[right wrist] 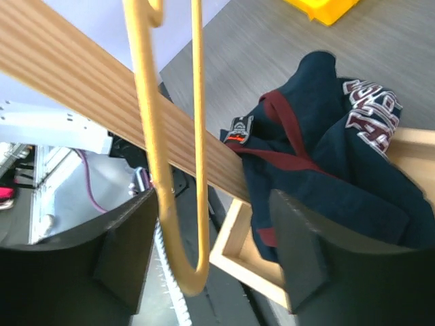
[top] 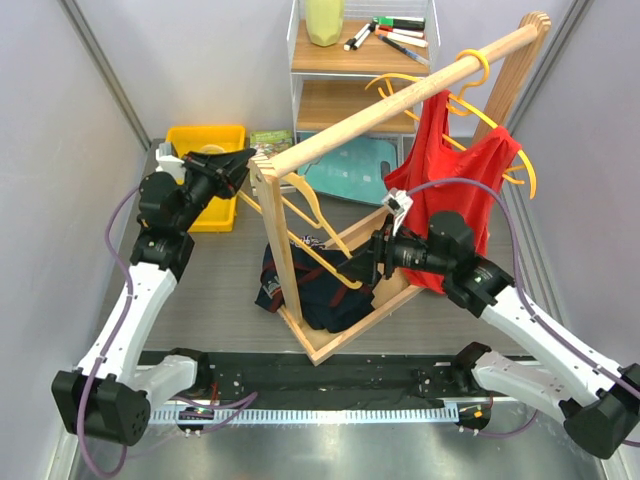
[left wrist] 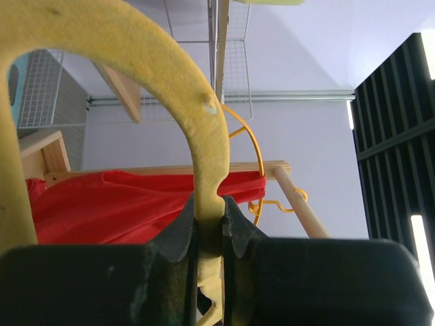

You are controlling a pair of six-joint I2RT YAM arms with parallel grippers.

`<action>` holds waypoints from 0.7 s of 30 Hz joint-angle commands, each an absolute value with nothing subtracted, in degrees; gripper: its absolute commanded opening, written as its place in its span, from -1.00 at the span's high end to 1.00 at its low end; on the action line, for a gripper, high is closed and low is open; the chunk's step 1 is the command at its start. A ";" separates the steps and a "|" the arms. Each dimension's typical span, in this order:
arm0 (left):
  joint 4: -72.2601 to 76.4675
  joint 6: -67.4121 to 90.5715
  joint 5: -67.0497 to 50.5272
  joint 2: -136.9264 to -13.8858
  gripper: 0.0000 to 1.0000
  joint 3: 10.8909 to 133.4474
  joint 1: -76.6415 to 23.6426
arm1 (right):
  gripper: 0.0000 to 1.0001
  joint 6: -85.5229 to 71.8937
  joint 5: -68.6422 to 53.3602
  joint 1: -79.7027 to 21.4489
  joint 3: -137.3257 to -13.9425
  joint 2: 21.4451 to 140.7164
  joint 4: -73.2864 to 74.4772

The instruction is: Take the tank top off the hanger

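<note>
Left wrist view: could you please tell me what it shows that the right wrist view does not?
Left only: the red top and the left pincer shut on a yellow hanger. Right only: the crumpled navy top and the right pincer open around a hanger's bend. Both: a yellow hanger and the wooden rack.

The overhead camera sits high behind both arms and looks down and forward, taking in the whole table (top: 220, 280) and wooden rail (top: 400, 98) from a distance. The left wrist camera looks roughly level past its own fingers (left wrist: 177, 238), very close to a yellow hanger (left wrist: 197, 136), toward the rail and a red top (left wrist: 122, 207), both also seen from overhead. The right wrist camera looks down from close beside the rail onto a navy garment (right wrist: 340, 156), likewise visible from overhead.
</note>
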State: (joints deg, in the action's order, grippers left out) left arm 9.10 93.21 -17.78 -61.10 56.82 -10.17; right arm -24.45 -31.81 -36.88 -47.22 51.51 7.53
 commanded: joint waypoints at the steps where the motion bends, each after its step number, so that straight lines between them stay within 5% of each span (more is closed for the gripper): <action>1: 12.39 96.67 -15.48 -58.45 1.00 55.20 -10.81 | -0.03 -25.92 -30.43 -39.02 -46.59 51.94 -1.82; 7: 13.01 95.89 -17.66 -59.32 0.88 54.84 -10.99 | 0.98 -29.78 -16.28 -43.15 -44.04 47.65 -0.35; 8: 13.27 95.45 -19.32 -60.11 0.67 55.02 -10.99 | 0.97 -30.93 -12.61 -43.15 -43.34 46.51 -0.35; 9: 13.53 95.01 -20.29 -60.20 0.21 55.02 -10.99 | 0.98 -33.46 -10.39 -43.15 -42.81 43.54 1.74; 12: 15.03 91.59 -25.37 -60.12 -0.26 54.32 -10.38 | 0.98 -35.42 -6.42 -43.15 -39.65 36.95 5.52; 21: 5.22 68.84 -32.87 -53.71 -0.38 53.61 -10.11 | 0.97 -28.31 -8.34 -43.15 -45.16 26.11 25.04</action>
State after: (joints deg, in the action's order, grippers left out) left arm 9.43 81.91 -27.83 -57.25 53.01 -10.37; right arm -31.92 -8.34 -43.03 -39.64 27.75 19.55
